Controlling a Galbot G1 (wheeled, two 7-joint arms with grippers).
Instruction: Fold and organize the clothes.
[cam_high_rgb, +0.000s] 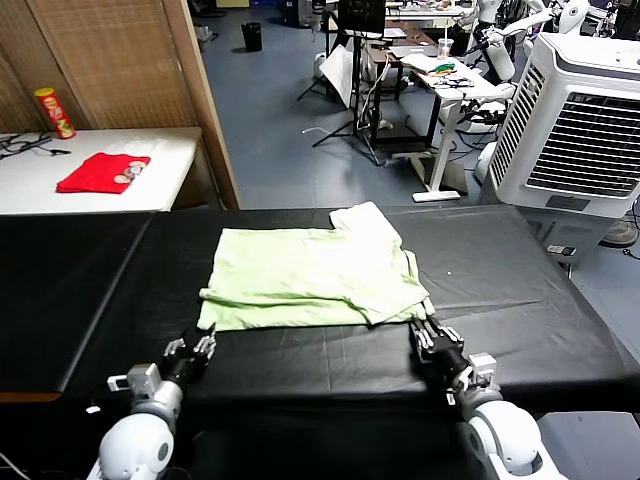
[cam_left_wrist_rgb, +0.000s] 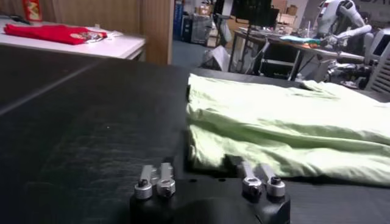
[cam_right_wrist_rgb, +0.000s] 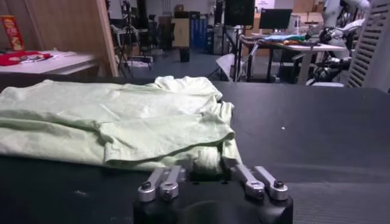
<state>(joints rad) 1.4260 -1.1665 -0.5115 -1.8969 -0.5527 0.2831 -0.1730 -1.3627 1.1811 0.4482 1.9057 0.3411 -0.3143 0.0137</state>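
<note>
- Risk, left side: the left gripper (cam_high_rgb: 199, 349) sits low on the black table (cam_high_rgb: 520, 300) at the near-left corner of the pale green T-shirt (cam_high_rgb: 310, 272). If its fingers close too shallow, they will likely pinch only the top layer of the fold, and the lower layer would drag or spill open.
- Risk, right side: the right gripper (cam_high_rgb: 432, 337) faces a bunched sleeve edge; an uneven grab there, out of step with the left, would probably skew the fold line.
- Left gripper (cam_left_wrist_rgb: 207, 176): fingers spread apart, holding nothing; the T-shirt (cam_left_wrist_rgb: 286, 131) edge lies just beyond the tips, near the inner finger (cam_left_wrist_rgb: 247, 172).
- T-shirt: partly folded, lying flat across the middle of the table, one sleeve sticking out at the far side.
- Right gripper (cam_right_wrist_rgb: 210, 178): fingers nearly closed, still closing; the T-shirt (cam_right_wrist_rgb: 128, 122) hem corner rests between the fingertips (cam_right_wrist_rgb: 163, 180), close to touching.
- Off to the far left, a red garment (cam_high_rgb: 102, 172) lies on a white side table (cam_high_rgb: 165, 160), well apart.
</note>
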